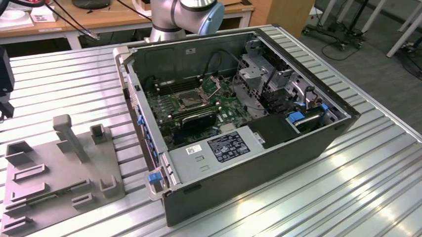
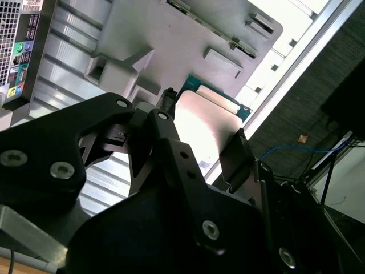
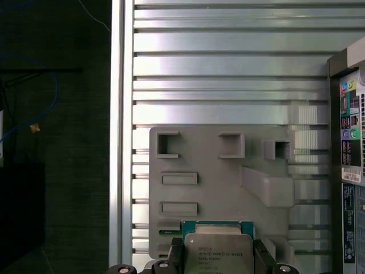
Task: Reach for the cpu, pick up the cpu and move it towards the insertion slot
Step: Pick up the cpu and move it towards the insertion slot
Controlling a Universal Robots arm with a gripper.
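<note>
on the exterior view's left sits the grey fixture plate (image 1: 59, 163), its blocks shaped to seat parts. in the first wrist view your claw (image 3: 218, 245) is closed on the cpu (image 3: 218, 258), a finger at each edge, over that plate. the insertion slot (image 1: 191, 101) lies inside the open case (image 1: 264, 148), well apart.

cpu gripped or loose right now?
Gripped: in the first wrist view the gripper clamps two opposite edges of the cpu, over the grey fixture plate. Lifted off the plate or not: lifted.
</note>
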